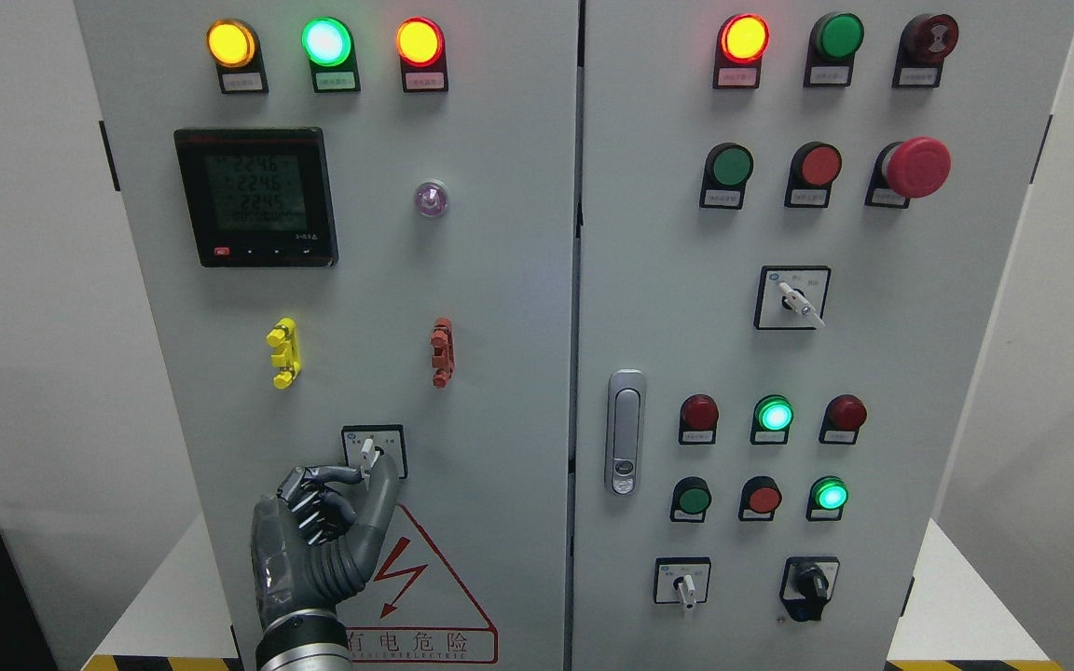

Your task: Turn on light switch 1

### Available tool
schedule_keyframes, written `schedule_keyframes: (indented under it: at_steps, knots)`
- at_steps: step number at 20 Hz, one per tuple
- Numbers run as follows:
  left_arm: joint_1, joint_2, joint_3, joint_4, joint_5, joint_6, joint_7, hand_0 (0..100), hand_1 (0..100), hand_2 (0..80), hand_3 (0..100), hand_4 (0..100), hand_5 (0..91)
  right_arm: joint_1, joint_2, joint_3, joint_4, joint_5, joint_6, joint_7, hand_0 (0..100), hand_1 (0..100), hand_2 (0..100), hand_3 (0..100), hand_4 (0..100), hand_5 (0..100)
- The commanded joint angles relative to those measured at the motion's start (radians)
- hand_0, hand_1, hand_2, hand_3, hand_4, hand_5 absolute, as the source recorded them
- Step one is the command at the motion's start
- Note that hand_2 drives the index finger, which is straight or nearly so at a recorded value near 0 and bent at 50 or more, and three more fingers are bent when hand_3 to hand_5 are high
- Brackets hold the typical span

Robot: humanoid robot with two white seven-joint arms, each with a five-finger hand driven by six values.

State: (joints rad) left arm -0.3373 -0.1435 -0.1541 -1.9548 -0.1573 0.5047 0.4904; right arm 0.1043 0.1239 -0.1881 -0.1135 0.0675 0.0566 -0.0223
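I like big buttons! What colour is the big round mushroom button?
Red. The mushroom button shows best in the head view.

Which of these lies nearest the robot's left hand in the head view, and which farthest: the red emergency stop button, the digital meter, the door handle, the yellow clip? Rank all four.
Measured from the left hand, low on the left door:
1. Yellow clip, just above the hand.
2. Door handle, to its right on the right door.
3. Digital meter, high up on the left door.
4. Red emergency stop button, upper right.

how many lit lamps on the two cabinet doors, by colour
yellow: 1
green: 3
red: 2
total: 6 lit lamps
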Motion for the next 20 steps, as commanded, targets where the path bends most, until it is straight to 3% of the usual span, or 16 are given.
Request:
schedule_keyframes:
  at_steps: [1,20]
  knots:
    - [-0.005,-0.001,-0.001,0.001,0.001,0.014,0.000,15,65,58.4,95,95,82.8,0.000,0.000,0.001,0.000,0.000,0.000,0.001,0,0,0,0,0,0]
    - [-0.011,-0.001,-0.002,0.001,0.002,0.020,-0.001,18,64,59.1,96,96,84.4,0.000,0.000,0.001,0.000,0.000,0.000,0.001,0,0,0,0,0,0]
